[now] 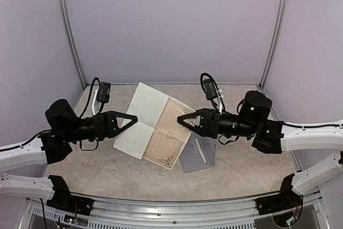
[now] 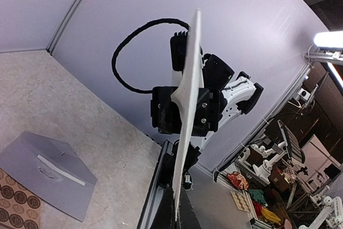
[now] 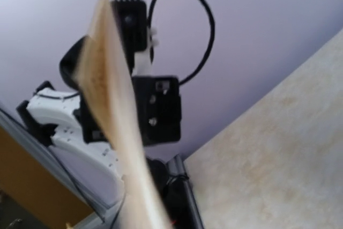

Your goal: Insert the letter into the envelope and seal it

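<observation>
Lavender walls close in a beige mottled counter (image 1: 107,170).

The left arm (image 1: 69,127) reaches in low from the left, its forearm nearly level and pointing right. The right arm (image 1: 252,111) mirrors it from the other side, so the two wrists face each other across the middle of the counter.

Between them hangs the letter (image 1: 150,124), a creased sheet with a plain white half on the left and a cream half with an ornate border on the right. It is lifted clear of the counter. The left fingers (image 1: 122,115) are pressed together on its left edge. The right fingers (image 1: 190,114) meet its right edge, but they are still closing and not yet clamped on it.

The envelope (image 1: 206,162) lies flat on the counter, below and just nearer than the right fingers and well apart from the left ones. The letter's lower right corner overlaps its left edge in the top view.

Each wrist camera sees the letter edge-on as a thin tilted blade with the opposite arm behind it (the right wrist view is blurred). Only the left wrist view shows a sticker sheet (image 2: 13,199) touching the envelope's near corner; from above, the letter hides it.
</observation>
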### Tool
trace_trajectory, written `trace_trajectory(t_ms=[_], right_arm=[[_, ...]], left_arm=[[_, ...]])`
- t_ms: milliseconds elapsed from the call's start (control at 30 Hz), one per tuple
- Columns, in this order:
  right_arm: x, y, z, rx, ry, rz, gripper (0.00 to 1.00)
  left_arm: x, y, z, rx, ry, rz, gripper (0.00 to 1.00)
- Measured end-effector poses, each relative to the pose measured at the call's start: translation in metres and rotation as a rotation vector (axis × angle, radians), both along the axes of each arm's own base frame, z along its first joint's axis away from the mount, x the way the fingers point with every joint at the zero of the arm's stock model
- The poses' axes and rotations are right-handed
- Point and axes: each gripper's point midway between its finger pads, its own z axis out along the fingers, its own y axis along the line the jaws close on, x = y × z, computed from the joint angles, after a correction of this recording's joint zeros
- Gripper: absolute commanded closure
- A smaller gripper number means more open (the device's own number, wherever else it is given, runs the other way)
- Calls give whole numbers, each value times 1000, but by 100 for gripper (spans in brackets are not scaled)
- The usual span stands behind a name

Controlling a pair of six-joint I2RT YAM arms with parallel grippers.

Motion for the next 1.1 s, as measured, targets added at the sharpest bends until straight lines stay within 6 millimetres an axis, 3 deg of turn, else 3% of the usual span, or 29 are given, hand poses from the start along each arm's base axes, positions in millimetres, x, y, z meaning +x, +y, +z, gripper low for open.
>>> trace_trajectory(t_ms=[33, 100, 233, 367, 500, 567, 833, 867, 900, 1000, 1033, 1100], right_arm=[[2, 0, 1, 6, 4, -10, 100], [5, -1, 1, 7, 9, -29, 100], [12, -2, -9, -38, 21, -67, 100], [16, 0, -18, -127, 18, -86, 100], [16, 1, -12, -192, -7, -78, 100], [15, 1, -11, -215, -16, -67, 100], [11, 2, -18, -268, -8, -41, 100], [12, 2, -19, -272, -6, -41, 100], [12, 2, -20, -278, -2, -38, 96], [13, 1, -21, -287, 7, -41, 56], [14, 0, -21, -289, 5, -44, 46], [18, -3, -21, -291, 9, -60, 37]], left_arm=[[0, 0, 0, 0, 0, 2, 100], [1, 0, -2, 4, 2, 6, 87], [3, -1, -12, 45, 10, 15, 71], [5, -2, -30, 125, 37, 21, 69], [6, -3, -31, 175, 33, 23, 69], [7, -4, -30, 190, 25, 22, 70], [9, -8, -48, 258, 45, 11, 100], [8, -9, -50, 265, 46, 8, 100], [8, -9, -51, 270, 46, 7, 100], [6, -10, -53, 279, 43, 1, 100], [5, -10, -54, 282, 45, 1, 100], [5, -10, -54, 280, 43, 6, 100]])
